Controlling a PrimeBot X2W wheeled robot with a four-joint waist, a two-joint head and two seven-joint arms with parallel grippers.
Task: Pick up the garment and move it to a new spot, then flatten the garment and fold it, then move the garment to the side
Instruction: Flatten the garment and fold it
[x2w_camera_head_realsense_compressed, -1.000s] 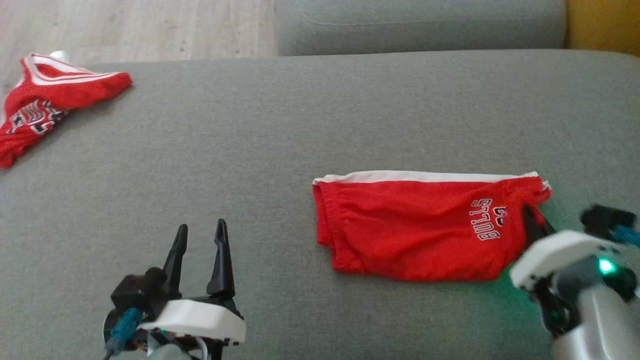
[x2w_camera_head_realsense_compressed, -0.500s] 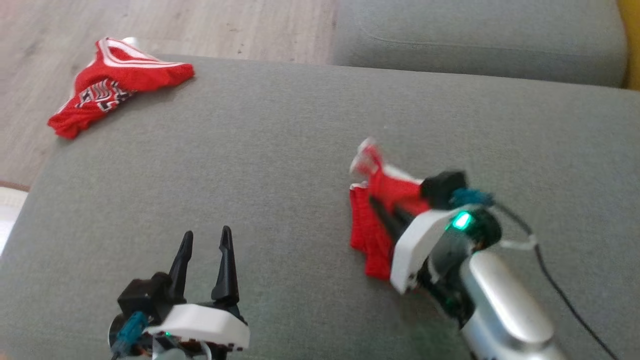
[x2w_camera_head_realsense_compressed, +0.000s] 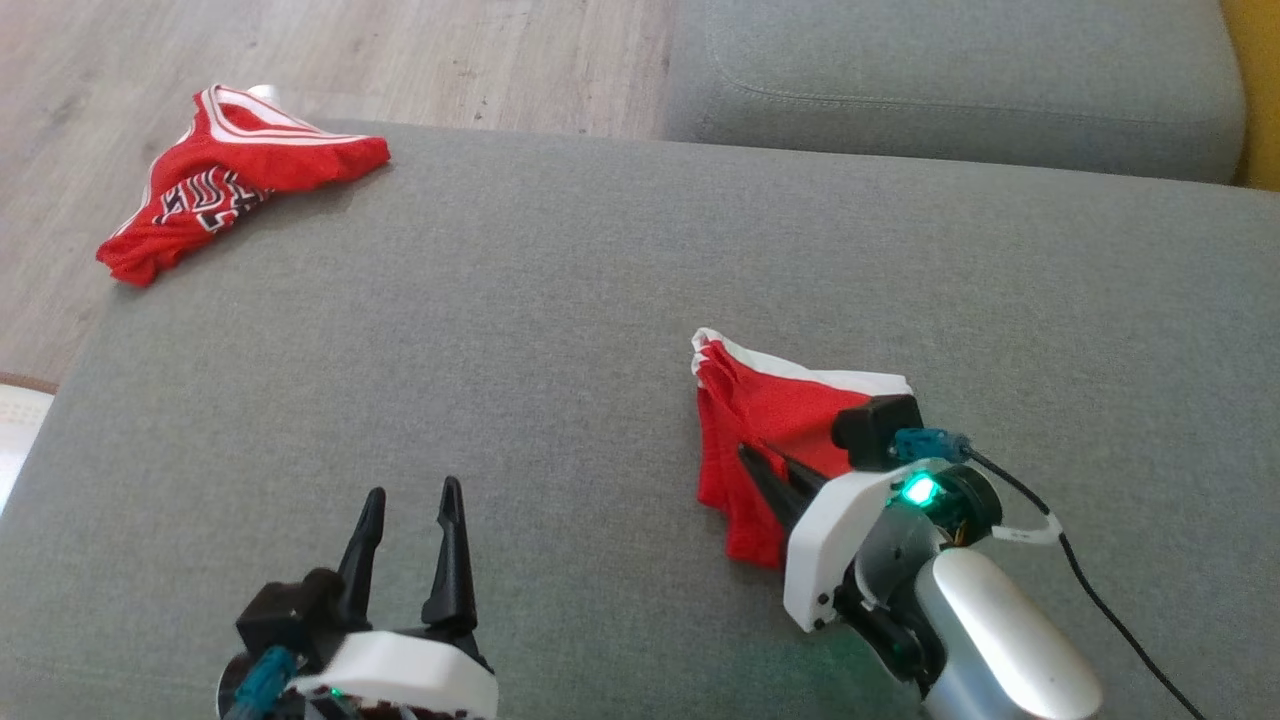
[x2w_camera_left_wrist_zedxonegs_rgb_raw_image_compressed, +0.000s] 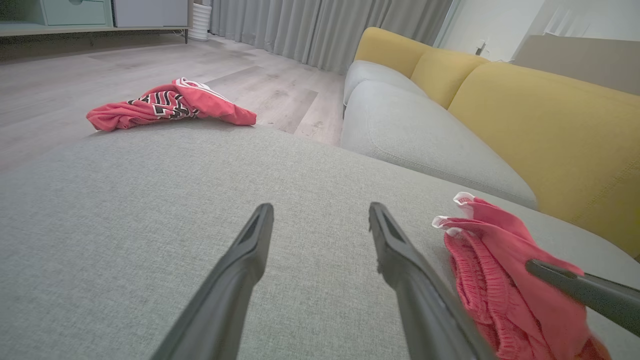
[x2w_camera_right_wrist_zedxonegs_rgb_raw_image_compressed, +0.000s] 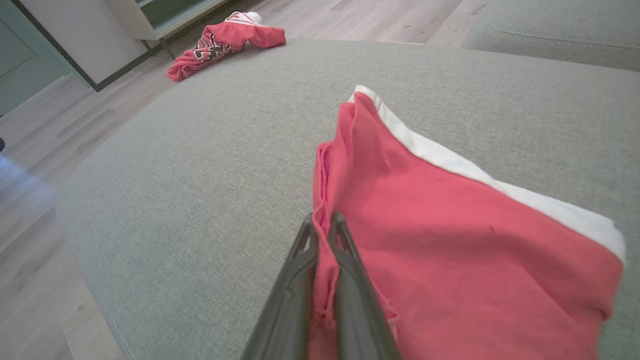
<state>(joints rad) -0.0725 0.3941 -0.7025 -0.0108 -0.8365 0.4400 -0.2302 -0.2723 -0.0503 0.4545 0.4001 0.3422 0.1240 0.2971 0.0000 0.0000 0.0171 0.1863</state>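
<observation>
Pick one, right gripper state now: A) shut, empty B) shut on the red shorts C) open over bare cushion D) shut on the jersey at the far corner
B: in the right wrist view the right gripper is closed on a fold of the red shorts, with cloth pinched between its two fingers.

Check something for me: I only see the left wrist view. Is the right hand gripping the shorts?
Observer: Yes; the right wrist view shows the right hand shut on a fold of the shorts.
Operator: Any trim on them?
Observer: Head view shows a white band along their far edge.
Operator: Any light on that arm?
Observer: A green light glows on its wrist.
</observation>
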